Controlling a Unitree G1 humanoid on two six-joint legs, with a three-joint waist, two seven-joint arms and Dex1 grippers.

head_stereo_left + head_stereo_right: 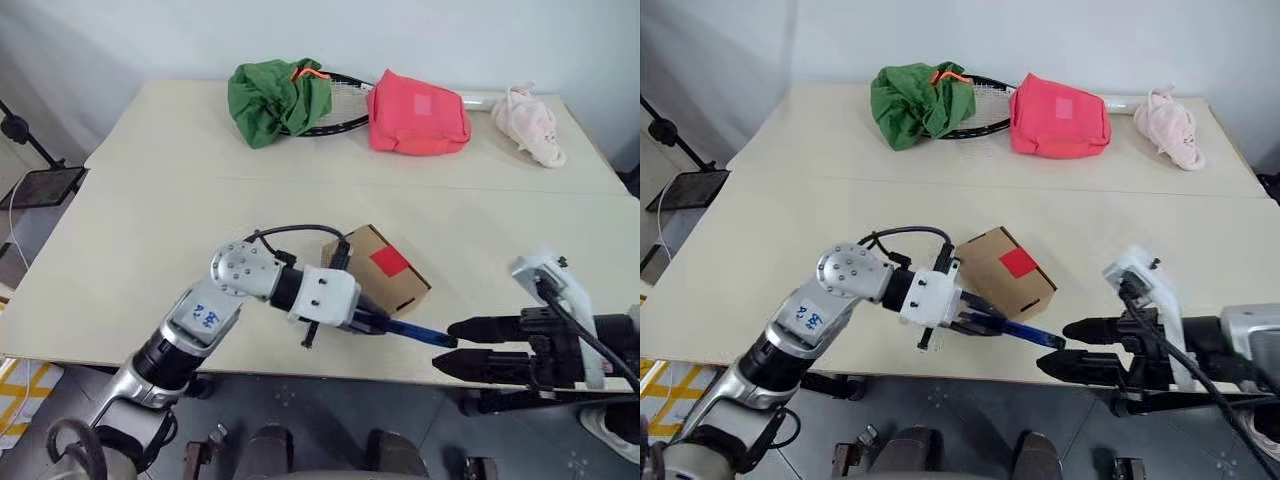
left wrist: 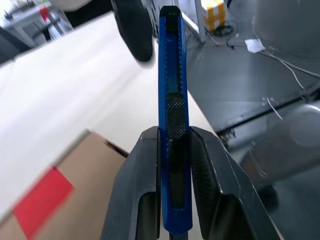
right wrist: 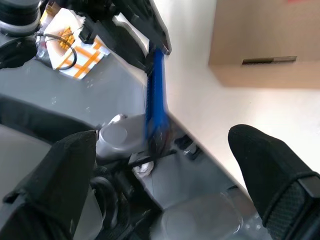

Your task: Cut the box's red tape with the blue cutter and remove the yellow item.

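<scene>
The brown box (image 1: 385, 278) lies near the table's front edge, with the red tape (image 1: 389, 262) on its top face. My left gripper (image 1: 366, 320) is just in front of the box, shut on the blue cutter (image 1: 412, 332). In the left wrist view the cutter (image 2: 172, 95) runs straight out between the two fingers. Its dark tip points at my right gripper (image 1: 446, 345), which hangs open above the table's front edge, fingertips close to the tip. The cutter (image 3: 156, 95) stands ahead of the gap between the spread right fingers (image 3: 270, 170). The yellow item is in view off the table.
At the back of the table (image 1: 150, 230) lie a green cloth (image 1: 278, 100) over a racket (image 1: 345, 115), a pink-red bag (image 1: 415, 112) and a pale pink plush toy (image 1: 530, 125). Wide bare tabletop lies between them and the box.
</scene>
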